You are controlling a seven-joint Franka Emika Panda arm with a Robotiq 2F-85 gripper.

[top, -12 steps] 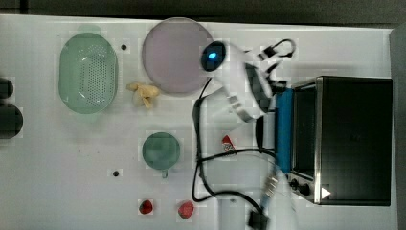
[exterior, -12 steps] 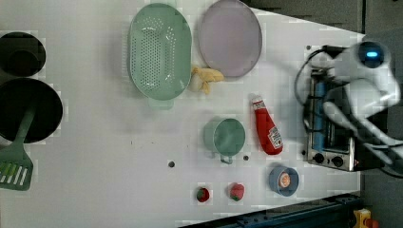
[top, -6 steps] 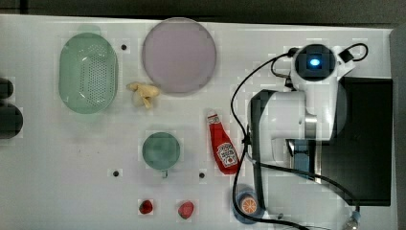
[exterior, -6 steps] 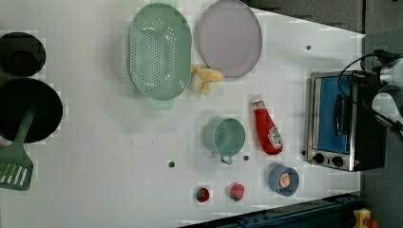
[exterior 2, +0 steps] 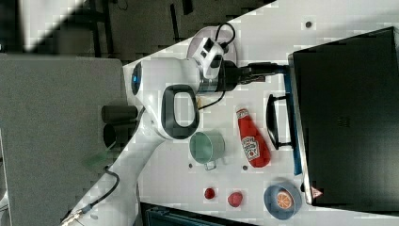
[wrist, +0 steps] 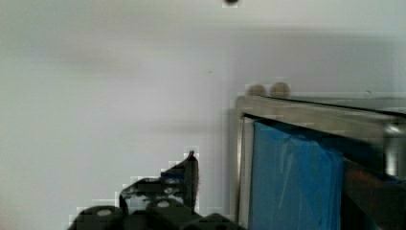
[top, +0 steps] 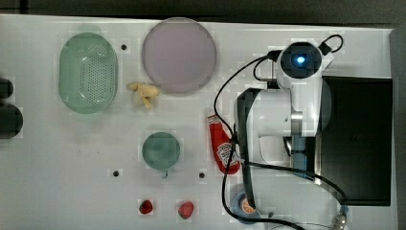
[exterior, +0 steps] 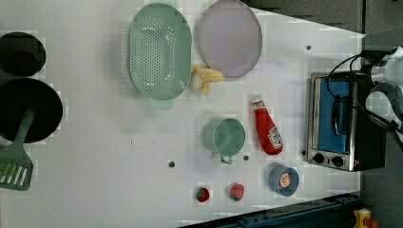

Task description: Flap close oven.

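Since a second ago the arm has moved a little up and sideways at the oven, and the flap, then hanging down toward the table, now stands upright against the silver front frame. In the left view the oven sits at three o'clock on the white table, its blue pane crossed by a black bar handle, small black knobs below toward five o'clock. In the right view the handle stands off the closed front, and the gripper reaches in at the door's upper edge; I cannot tell how far its fingers are parted. The wrist view has the blue pane set inside the metal frame. Just beside the oven lies a red ketchup bottle, with a blue bowl near the knobs. Farther out in the left view are a green cup, a lilac plate at twelve o'clock, a green colander, and black pans at nine o'clock. Beyond the table's edge the floor is dark grey.
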